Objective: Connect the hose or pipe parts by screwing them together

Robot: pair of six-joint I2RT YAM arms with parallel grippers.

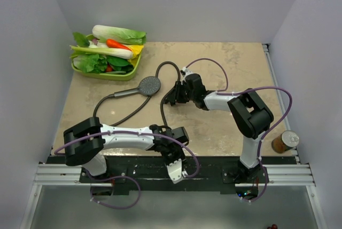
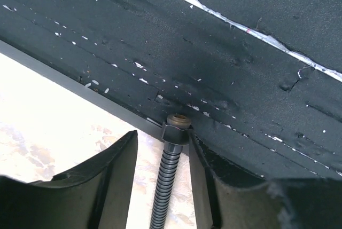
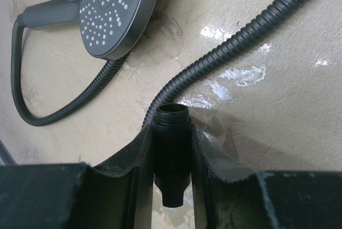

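Observation:
The dark grey shower head [image 1: 149, 85] lies face up mid-table, and its round face also shows in the right wrist view [image 3: 115, 10]. The thin dark hose [image 1: 164, 111] loops behind it and runs toward the near edge. My right gripper [image 1: 172, 98] [image 3: 171, 128] is shut on a short black threaded fitting [image 3: 172, 143], held just above the table beside the hose [image 3: 224, 53]. My left gripper [image 1: 176, 173] [image 2: 162, 138] stands open at the near edge. The hose's end nut [image 2: 176, 128] lies between its fingers, with a gap on the left side.
A green basket [image 1: 131, 74] of toy vegetables sits at the back left. A black padded strip [image 2: 214, 53] runs along the table's near edge, right behind the nut. A can [image 1: 285, 141] stands off the table's right side. Purple cables arc over both arms.

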